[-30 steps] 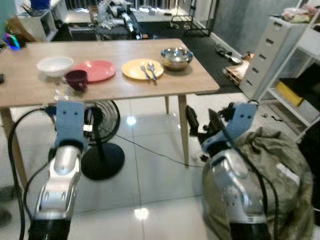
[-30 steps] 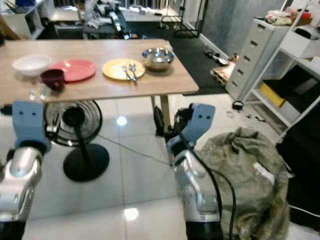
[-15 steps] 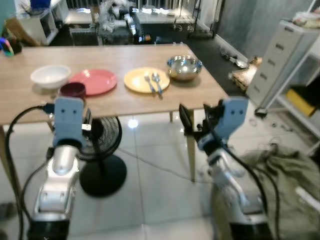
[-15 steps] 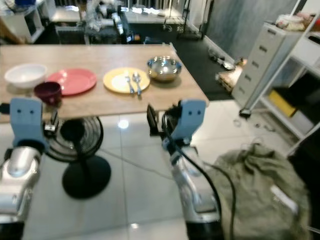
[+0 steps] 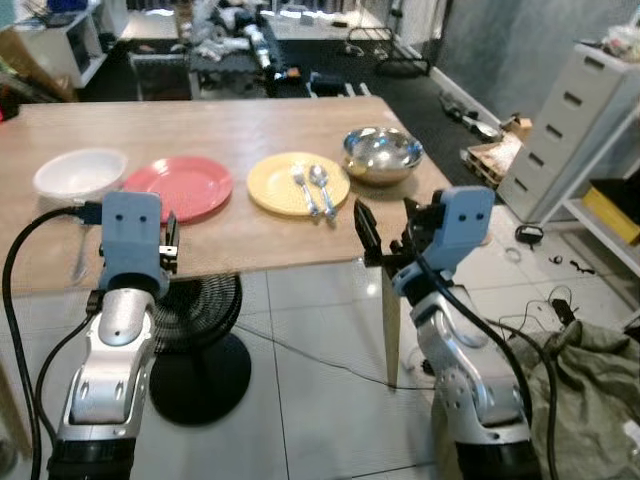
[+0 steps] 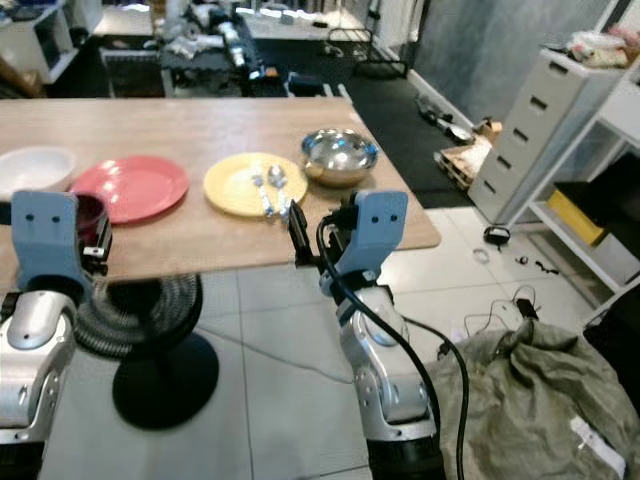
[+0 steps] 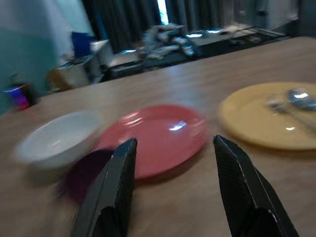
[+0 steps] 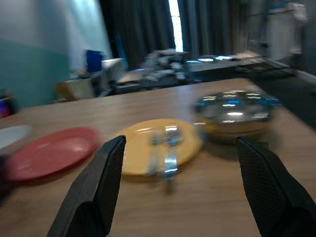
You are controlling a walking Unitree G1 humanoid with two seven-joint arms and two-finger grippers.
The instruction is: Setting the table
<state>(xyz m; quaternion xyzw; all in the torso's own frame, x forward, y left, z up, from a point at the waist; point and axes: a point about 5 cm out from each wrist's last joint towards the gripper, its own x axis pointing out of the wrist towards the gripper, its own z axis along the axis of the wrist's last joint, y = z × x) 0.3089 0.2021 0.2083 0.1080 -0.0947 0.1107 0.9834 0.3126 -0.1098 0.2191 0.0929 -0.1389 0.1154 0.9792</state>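
Apparently little has been set: a fork and spoon are seen on the round yellow plate on the wooden tabletop. Both the left claw and right claw are held open and empty; the round red plate remains unplaced.

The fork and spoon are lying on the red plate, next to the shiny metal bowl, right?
Not quite. The fork and spoon lie on the yellow plate, not the red plate, as the left eye view shows. The yellow plate is the one next to the shiny metal bowl.
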